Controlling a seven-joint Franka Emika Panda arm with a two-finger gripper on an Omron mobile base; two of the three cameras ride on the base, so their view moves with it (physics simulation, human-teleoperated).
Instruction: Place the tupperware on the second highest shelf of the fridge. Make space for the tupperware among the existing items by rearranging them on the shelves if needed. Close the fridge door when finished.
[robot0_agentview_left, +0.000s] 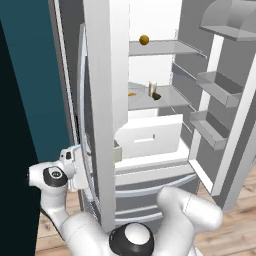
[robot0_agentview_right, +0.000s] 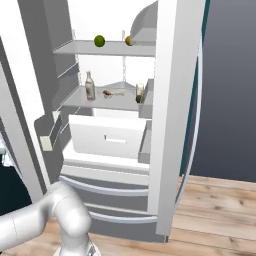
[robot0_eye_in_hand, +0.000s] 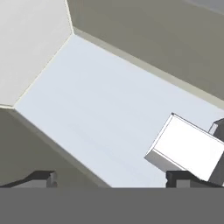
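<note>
Spread gripper (robot0_eye_in_hand: 109, 180) fingertips, a white box (robot0_eye_in_hand: 188, 148) by the right one; right base view reveals a bottle (robot0_agentview_right: 90, 86).

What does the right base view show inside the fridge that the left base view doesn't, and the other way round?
Right base view alone: a green ball on the upper shelf and a bottle on the shelf below. Both: the door bins of the open door, the orange ball, the beige carton, the white drawer.

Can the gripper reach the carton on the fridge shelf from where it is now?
Probably not directly: the gripper sits low outside the open left door, whose panel stands between it and the carton.
</note>
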